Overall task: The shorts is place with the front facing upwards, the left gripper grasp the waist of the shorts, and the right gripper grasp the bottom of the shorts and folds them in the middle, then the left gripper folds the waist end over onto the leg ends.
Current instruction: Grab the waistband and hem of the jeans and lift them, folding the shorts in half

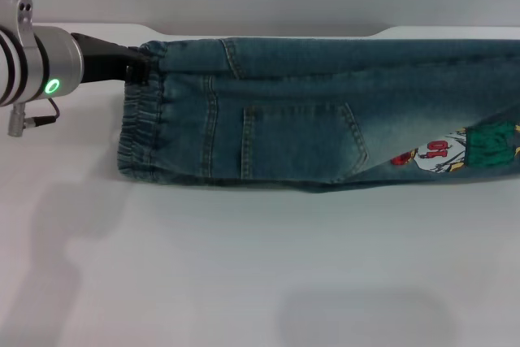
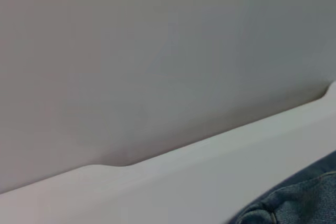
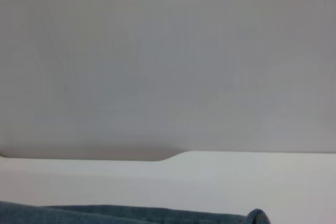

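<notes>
Already halved lengthwise, the shorts (image 1: 325, 119) are held up left-to-right over the table (image 1: 244, 266); the left gripper (image 1: 140, 69), clamped on the waist end's (image 1: 142, 127) far corner, has leg ends rightward, out of view.

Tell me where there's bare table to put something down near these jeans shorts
Free: the wide white tabletop strip in front of the folded blue-green denim shorts, and the corner left of their gathered waistband, below the left pincer. Crowded: the back edge, where the denim spans to the frame's right side and the pincer meets the waistband's far corner.
</notes>
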Controlling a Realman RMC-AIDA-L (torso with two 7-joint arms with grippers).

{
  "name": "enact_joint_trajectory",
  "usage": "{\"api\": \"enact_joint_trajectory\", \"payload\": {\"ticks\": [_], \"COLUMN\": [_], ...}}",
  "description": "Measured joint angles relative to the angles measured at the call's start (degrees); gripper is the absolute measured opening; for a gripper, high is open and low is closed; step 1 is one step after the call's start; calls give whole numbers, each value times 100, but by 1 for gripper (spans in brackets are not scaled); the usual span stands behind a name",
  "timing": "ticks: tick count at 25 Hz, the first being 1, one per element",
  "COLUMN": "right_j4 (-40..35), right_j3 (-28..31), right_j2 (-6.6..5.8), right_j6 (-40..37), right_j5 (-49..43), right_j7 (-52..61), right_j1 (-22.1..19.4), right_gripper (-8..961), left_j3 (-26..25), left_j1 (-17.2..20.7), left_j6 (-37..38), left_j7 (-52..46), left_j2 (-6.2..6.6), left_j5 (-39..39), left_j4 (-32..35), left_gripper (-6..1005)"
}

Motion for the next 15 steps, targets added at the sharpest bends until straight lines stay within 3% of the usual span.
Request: {"api": "enact_joint_trajectory", "payload": {"ticks": [4,15], "right_j4": [-375,-1508], "right_j3": [23,-2], "right_j2": [-4,-6], "right_j6": [-262,-1088], "right_j5": [23,38], "right_j7": [-160,-1096], "right_j1": [128,387], "right_gripper": [-1,-3], "left_j3": [13,23], "left_j1": [17,-30], "left_j6": [554,1130], "left_j7": [56,308], "left_j2": [1,3], "left_j5": [-125,-417], "left_j4": [395,895], "left_gripper": [85,85]}}
